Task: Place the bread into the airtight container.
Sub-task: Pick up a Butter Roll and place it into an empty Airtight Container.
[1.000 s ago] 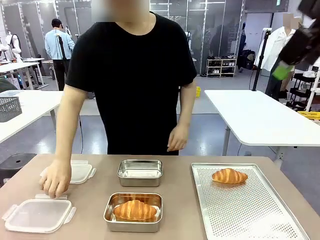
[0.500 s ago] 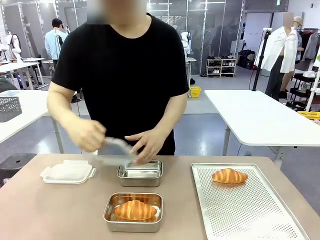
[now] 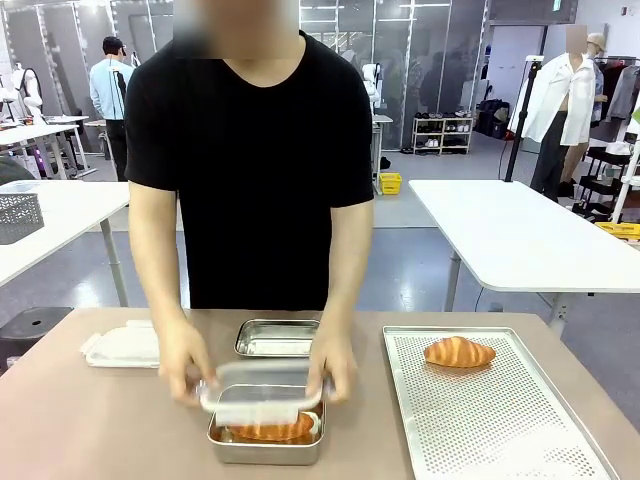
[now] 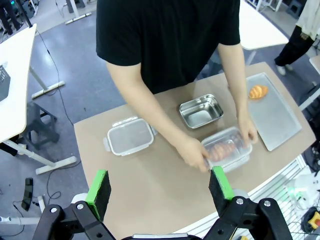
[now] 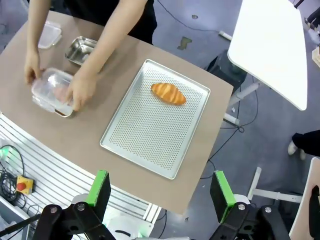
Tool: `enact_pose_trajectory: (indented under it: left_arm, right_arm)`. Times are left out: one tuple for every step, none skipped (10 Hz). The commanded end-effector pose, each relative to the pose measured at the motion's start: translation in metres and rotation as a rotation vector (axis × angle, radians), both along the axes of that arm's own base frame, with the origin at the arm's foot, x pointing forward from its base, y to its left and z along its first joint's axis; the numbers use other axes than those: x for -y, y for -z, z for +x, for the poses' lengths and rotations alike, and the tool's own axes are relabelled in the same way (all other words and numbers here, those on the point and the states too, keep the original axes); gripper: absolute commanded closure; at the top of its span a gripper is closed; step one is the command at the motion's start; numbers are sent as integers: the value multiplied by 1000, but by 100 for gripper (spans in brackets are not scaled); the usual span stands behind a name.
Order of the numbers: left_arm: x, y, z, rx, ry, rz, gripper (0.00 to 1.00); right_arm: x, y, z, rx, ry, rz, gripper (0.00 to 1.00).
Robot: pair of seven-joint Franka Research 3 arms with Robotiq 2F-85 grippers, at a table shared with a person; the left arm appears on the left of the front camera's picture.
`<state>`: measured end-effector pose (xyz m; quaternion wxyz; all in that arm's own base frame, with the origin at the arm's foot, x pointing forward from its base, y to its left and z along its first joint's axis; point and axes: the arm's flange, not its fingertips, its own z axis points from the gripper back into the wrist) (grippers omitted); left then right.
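Observation:
A croissant, the bread [image 3: 268, 431], lies in the near steel container [image 3: 265, 449]. The person's two hands hold a clear lid [image 3: 262, 394] flat over it, half hiding the bread. A second croissant [image 3: 458, 351] lies on the perforated tray [image 3: 500, 420]. In the left wrist view my left gripper [image 4: 159, 189] hangs open high above the table, with the covered container [image 4: 226, 150] below and to its right. High over the tray [image 5: 145, 130] and its croissant [image 5: 168, 93], my right gripper [image 5: 160, 189] is open too. Both grippers are empty.
An empty steel container [image 3: 280, 338] stands behind the filled one. Another clear lid [image 3: 122, 346] lies at the table's left. The person stands at the far edge, forearms reaching over the table's middle. Bare tabletop shows at the near left.
The person lifted a clear lid from the table's left, carried it across, and now holds it with both hands over the near container. The croissants and containers have not moved.

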<state>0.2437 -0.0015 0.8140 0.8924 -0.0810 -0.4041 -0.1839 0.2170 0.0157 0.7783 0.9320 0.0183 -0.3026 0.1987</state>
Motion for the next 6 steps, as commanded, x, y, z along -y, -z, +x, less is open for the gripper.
enact_pose_trajectory:
  left_arm:
    - [0,-2,0,3,2,10,0]
    - [0,-2,0,3,2,10,0]
    - [0,-2,0,3,2,10,0]
    - [0,-2,0,3,2,10,0]
    - [0,-2,0,3,2,10,0]
    - [0,-2,0,3,2,10,0]
  right_arm:
    - [0,0,1,-2,-1,-11,0]
    - [0,0,1,-2,-1,-11,0]
    - [0,0,1,-2,-1,-11,0]
    - [0,0,1,-2,-1,-11,0]
    - [0,0,1,-2,-1,-11,0]
    - [0,0,1,-2,-1,-11,0]
